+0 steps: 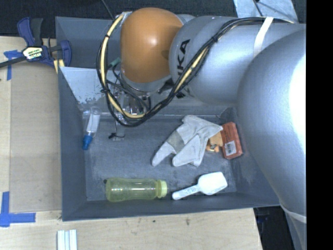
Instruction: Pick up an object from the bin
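Observation:
My gripper (pixel 132 106) hangs under the orange wrist cover in the bin's back left part, above the floor. The nearest thing is a small clear tube with a blue cap (pixel 91 129), lying just to its left against the left wall. A crumpled grey glove (pixel 187 140) lies to the gripper's right in the middle of the bin. Nothing shows in the gripper.
A brown-red packet (pixel 231 140) lies beside the glove at the right. A yellow-green plastic bottle (pixel 136 189) lies on its side along the front wall, with a white scoop (pixel 203 186) to its right. A white sheet (pixel 83 82) leans in the back left corner.

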